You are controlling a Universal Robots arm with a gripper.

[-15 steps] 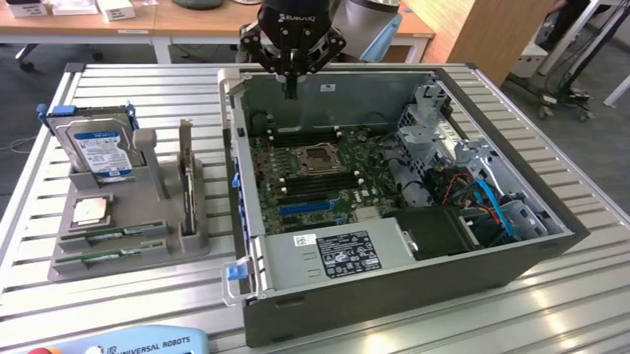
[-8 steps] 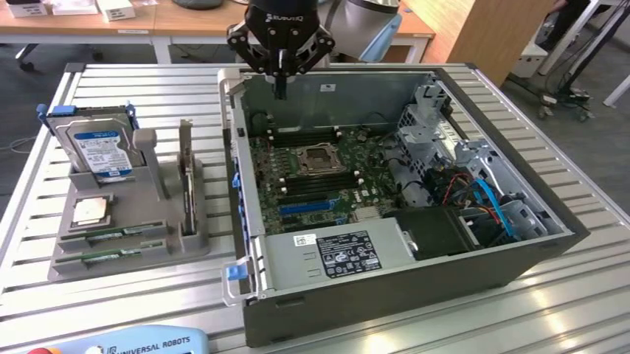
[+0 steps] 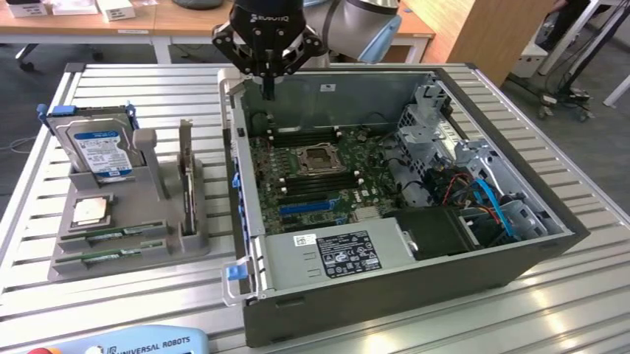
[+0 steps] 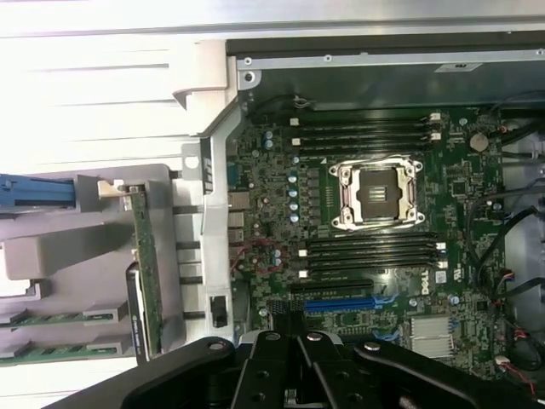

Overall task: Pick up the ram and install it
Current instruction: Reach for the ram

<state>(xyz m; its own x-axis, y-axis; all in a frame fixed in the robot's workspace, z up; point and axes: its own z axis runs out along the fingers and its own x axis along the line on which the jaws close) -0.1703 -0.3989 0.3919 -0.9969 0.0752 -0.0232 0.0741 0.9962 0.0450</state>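
The tool [image 3: 268,90], clenched, hangs over the motherboard [image 3: 315,173] at the case's [image 3: 394,287] rear wall. Ram [image 3: 111,234] lies in the holder [image 3: 197,243], near the surface's [image 3: 128,88] edge at the exterior view's left.

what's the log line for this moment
gripper: fingers shut, empty | where: over open computer case | ram: in grey holder beside case

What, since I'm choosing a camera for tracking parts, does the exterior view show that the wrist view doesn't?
Exterior view: the hard drive's blue label, the silver processor chip and the power supply.
Wrist view: white lettering on the motherboard.
Both: the empty processor socket, the ram sticks lying in the grey stand, and the shut gripper above the case.
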